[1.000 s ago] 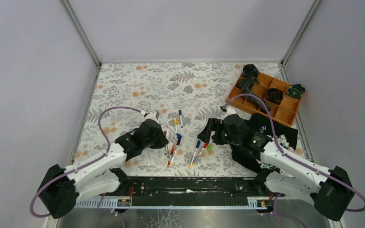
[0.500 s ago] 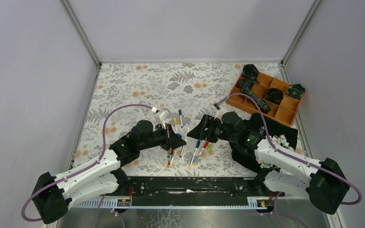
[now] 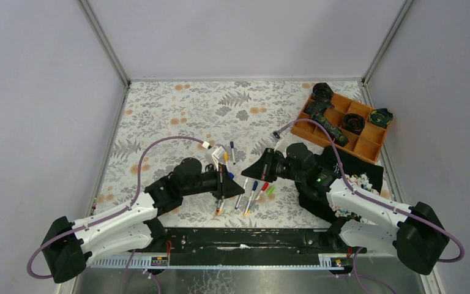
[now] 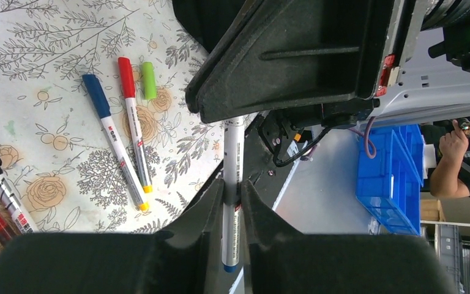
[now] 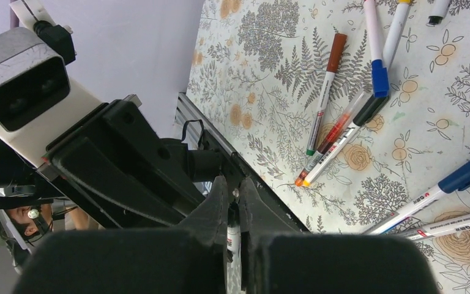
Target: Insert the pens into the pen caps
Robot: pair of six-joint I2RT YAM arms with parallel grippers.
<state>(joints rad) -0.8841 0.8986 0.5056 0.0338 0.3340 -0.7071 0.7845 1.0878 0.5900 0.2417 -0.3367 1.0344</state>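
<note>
Spanning the gap between both arms, a slim white plastic marker pen (image 4: 232,153) is held above the floral table cover (image 4: 49,55). The left gripper (image 4: 232,195) is clamped on its barrel, the right gripper (image 5: 233,191) pinched shut on its far end. Light, stiff and smooth, it is judged apt to swivel unless gripped mid-barrel. A lime-green plastic cap (image 4: 149,80) lies below.

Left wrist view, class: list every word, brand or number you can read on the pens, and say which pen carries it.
On the blue-capped pen: red print on the white barrel, too small to read.
On the red-capped pen: small print, blurred, unreadable.
On the held pen: faint grey print along the barrel, unreadable.
No text here reads clearly.
</note>
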